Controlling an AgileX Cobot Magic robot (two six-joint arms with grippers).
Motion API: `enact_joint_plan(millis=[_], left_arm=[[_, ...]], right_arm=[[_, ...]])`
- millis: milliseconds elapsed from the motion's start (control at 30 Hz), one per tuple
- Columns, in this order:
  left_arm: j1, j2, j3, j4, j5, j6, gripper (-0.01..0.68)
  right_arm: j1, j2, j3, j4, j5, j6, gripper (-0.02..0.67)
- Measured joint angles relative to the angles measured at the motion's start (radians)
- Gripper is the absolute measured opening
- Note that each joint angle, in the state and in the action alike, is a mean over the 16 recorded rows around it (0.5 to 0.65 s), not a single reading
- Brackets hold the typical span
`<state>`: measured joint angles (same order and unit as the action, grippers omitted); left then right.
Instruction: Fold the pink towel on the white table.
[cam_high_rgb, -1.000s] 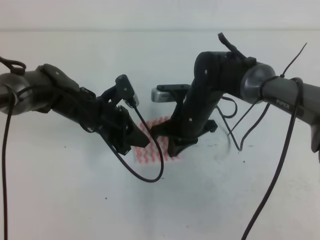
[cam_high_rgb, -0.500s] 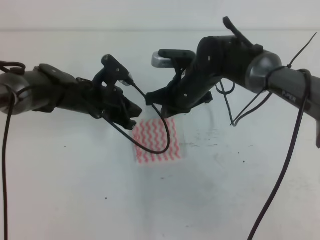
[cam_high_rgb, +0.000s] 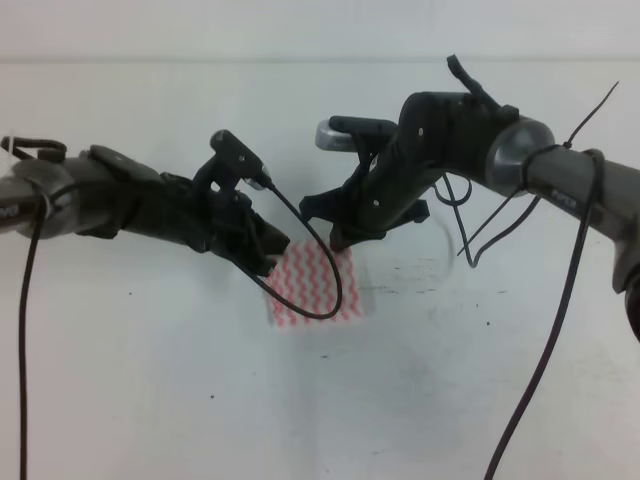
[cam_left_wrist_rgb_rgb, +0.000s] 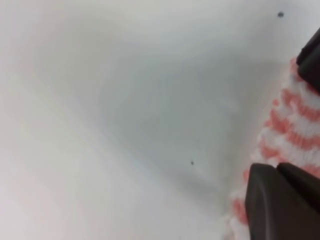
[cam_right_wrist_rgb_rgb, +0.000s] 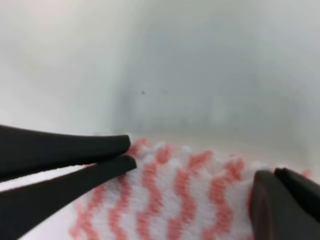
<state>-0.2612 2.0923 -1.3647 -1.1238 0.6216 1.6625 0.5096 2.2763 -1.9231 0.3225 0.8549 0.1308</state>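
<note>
The pink towel (cam_high_rgb: 318, 292) lies flat on the white table (cam_high_rgb: 140, 390) as a small folded square with wavy pink and white stripes. My left gripper (cam_high_rgb: 264, 252) is at its far left corner. In the left wrist view its fingers are nearly closed, with the towel's edge (cam_left_wrist_rgb_rgb: 292, 125) between them. My right gripper (cam_high_rgb: 336, 236) sits over the towel's far edge. It is nearly closed too, and the right wrist view shows its fingertips (cam_right_wrist_rgb_rgb: 117, 150) together at the towel's far right corner. Both grippers pinch the towel's far corners.
A black cable loop (cam_high_rgb: 335, 295) from the left arm hangs over the towel. More loose cables (cam_high_rgb: 470, 235) dangle from the right arm. Small dark specks (cam_high_rgb: 212, 397) dot the table surface.
Both grippers rose off the towel and drew back toward its far edge, uncovering the folded square. Since half a second ago they have dipped slightly closer to that edge.
</note>
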Motion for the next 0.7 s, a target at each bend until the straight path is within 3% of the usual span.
enact_joint_plan(millis=[700], left_arm=[[0.000, -0.050, -0.011, 0.036, 0.128, -0.075, -0.005]], right_arm=[[0.001, -0.044, -0.003, -0.013, 0.114, -0.006, -0.018]])
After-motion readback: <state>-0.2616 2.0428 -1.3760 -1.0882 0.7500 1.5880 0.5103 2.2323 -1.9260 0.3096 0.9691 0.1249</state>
